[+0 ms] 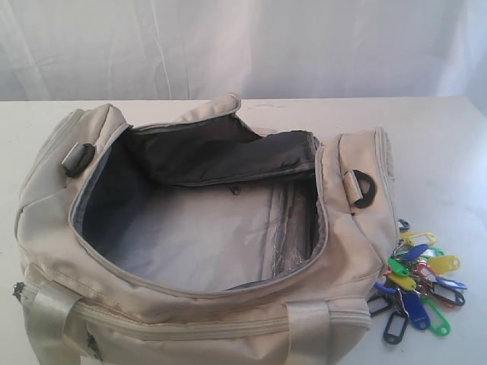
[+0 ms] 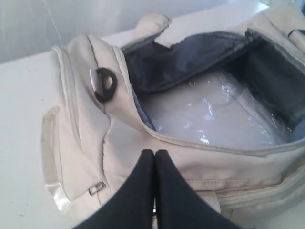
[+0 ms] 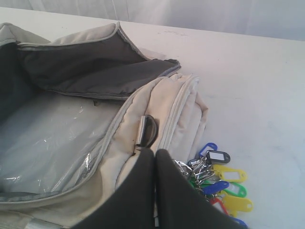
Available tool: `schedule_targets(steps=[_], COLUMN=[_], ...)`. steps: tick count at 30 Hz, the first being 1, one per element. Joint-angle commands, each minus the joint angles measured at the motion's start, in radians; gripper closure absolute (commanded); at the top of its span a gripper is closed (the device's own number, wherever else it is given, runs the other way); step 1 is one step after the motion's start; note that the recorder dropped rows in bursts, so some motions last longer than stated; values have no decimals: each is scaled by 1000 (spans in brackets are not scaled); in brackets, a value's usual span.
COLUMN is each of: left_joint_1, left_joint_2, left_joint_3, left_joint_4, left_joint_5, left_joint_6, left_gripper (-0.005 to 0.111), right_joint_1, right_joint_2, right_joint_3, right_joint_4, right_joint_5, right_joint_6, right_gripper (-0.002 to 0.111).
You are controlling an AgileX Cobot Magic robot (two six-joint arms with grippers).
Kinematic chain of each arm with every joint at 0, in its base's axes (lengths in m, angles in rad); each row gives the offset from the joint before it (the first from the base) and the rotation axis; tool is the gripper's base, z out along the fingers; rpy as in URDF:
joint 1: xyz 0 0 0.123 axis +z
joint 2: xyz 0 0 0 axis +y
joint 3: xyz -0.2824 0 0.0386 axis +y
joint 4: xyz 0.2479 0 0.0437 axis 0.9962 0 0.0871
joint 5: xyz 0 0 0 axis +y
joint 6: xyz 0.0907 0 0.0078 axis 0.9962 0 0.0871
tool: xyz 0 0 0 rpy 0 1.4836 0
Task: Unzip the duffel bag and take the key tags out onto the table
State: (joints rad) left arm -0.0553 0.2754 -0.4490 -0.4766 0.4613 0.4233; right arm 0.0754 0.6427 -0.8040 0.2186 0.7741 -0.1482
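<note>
while the cream duffel bag point(image 1: 228, 312) lies unzipped on the white tabletop point(image 1: 441, 137), its grey-lined main compartment point(image 1: 205, 243) gaping, the bunch of coloured plastic key tags point(image 1: 420, 287) rests on the tabletop just beside the bag's right end. the tags look light, hard and a little slippery, so their metal rings point(image 3: 198, 168) seem the surest hold. the bag looks soft and floppy. the left tool point(image 2: 155, 153) is almost shut above the bag's left front corner; the right tool point(image 3: 155, 152) is clenched and empty above the bag's right end, near the tags.
</note>
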Motion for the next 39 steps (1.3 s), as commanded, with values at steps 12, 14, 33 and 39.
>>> schedule_targets(steps=[12, 14, 33, 39], left_joint_1=[13, 13, 13, 13], left_joint_2=[-273, -272, -275, -275], left_joint_3=[6, 6, 137, 275], left_joint_4=[-19, -19, 214, 328], left_joint_5=[6, 9, 1, 1], left_joint_6=[2, 2, 2, 2], left_gripper=[107, 107, 107, 107], right_joint_1=[-5, -5, -5, -5], right_joint_2=[-7, -10, -14, -14], right_joint_3=[4, 4, 4, 4], right_joint_4=[-7, -7, -7, -7], right_joint_5=[-16, -15, -14, -14], right_joint_6=[-4, -4, -4, -4], right_gripper=[108, 108, 108, 108])
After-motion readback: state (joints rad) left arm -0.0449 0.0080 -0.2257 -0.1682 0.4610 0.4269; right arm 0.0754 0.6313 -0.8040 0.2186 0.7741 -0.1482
